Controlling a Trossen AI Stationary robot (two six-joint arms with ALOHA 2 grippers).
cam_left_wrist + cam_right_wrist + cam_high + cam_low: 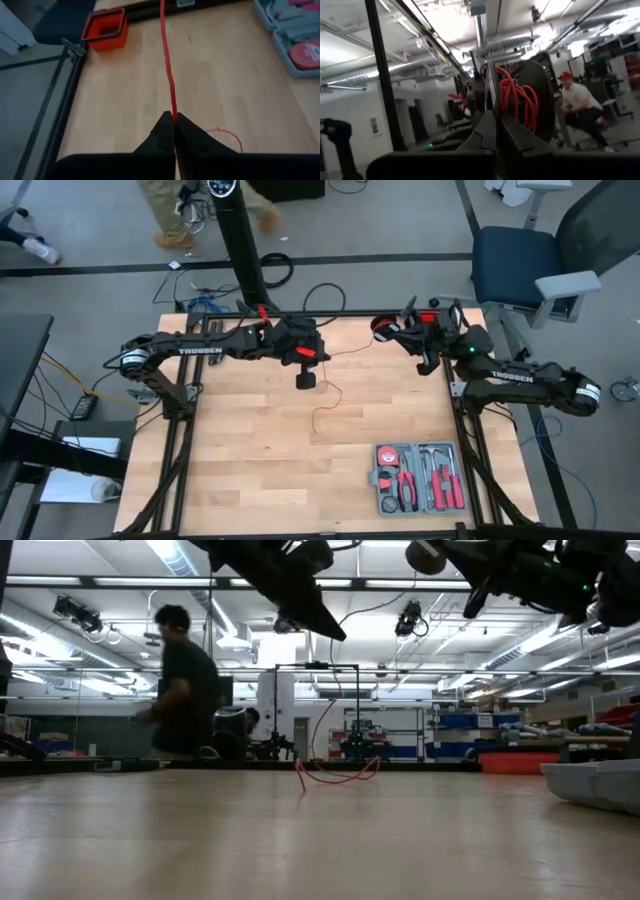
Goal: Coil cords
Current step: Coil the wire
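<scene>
Grey plastic, the open tool case (418, 477) lies near the worktop's (240, 470) front right corner, and in its moulded pockets I can make out red-handled pliers (407, 487), red-handled screwdrivers (448, 485), a hammer (433, 457) and a round red tape measure (387, 454). From the left wrist view a small red square bin (105, 29) shows at an edge of the worktop; what it holds I cannot tell. The thin red cord (335, 385) runs from a dark spool (530, 97), wound with red loops, that the right gripper (432, 340) holds up above the back right corner, its fingers pressed together on the spool's rim. From there the cord stretches across the back of the worktop to the left gripper (305, 379), which hangs above the middle of the back half with its fingers pinched tight on the strand. Below that gripper the loose end drops and lies in a few small curls on the bare wood near the worktop's centre, well apart from the tool case. Beyond the worktop's far edge a person (180, 685) in a dark shirt stands in the room.
</scene>
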